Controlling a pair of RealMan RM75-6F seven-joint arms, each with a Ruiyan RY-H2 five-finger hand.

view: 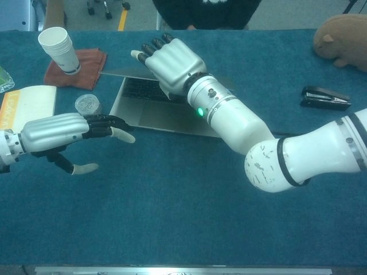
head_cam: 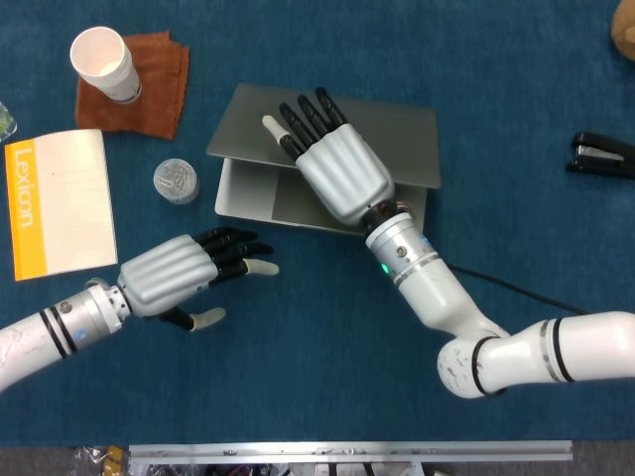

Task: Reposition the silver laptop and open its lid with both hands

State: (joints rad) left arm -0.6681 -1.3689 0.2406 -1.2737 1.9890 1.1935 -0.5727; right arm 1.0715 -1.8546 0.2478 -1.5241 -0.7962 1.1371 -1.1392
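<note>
The silver laptop [head_cam: 397,134] lies at the table's middle, its lid lifted a little so the keyboard [view: 140,89] shows in the chest view. My right hand [head_cam: 340,171] lies across the lid's near edge with its fingers stretched out along the lid. I cannot see whether any part of the hand hooks under the edge. In the chest view the right hand [view: 172,62] stands in front of the raised lid. My left hand [head_cam: 184,273] hovers open near the table, fingers pointing at the laptop's near left corner, a short gap away. The left hand [view: 63,130] holds nothing.
A paper cup [head_cam: 102,61] stands on a brown cloth [head_cam: 159,84] at the far left. A small clear round container [head_cam: 176,180] and a yellow-edged booklet [head_cam: 58,201] lie left of the laptop. A black stapler [head_cam: 602,156] and a brown plush toy [view: 341,31] sit at the right.
</note>
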